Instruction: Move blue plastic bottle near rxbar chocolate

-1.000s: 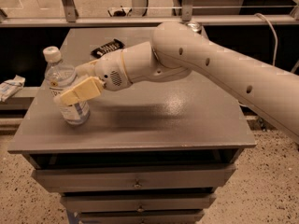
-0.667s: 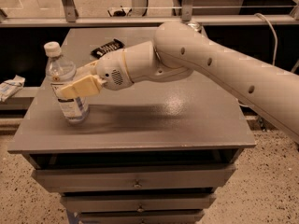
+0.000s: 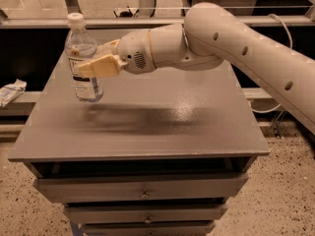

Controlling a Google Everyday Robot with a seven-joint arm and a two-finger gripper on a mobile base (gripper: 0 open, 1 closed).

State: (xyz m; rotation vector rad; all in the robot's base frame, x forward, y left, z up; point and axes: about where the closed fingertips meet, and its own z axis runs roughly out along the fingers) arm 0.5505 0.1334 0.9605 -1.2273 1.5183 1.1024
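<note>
A clear plastic water bottle with a white cap and a white-and-blue label (image 3: 80, 44) stands upright in the grip of the robot's end effector (image 3: 87, 63) over the rear left part of a matte grey, lightly speckled surface (image 3: 162, 127). The bottle's long axis runs vertically, cap at the top, its base hanging just clear of the top with a soft dark shadow spread below and to the right of it. The flat tan fingers (image 3: 101, 65) are closed across the bottle's middle, one in front, the other hidden behind the plastic. A smooth, rounded cream-coloured arm (image 3: 236, 38), dotted with small dark holes, reaches in from the right.

Compared with a moment earlier, the bottle sits higher and further back, and the arm's wrist has shifted with it towards the rear.

Below the top, grey drawers with small metal knobs (image 3: 142, 186) stack downwards to a speckled stone floor (image 3: 290, 200). A crumpled white packet (image 3: 11, 92) lies on a ledge at far left.
</note>
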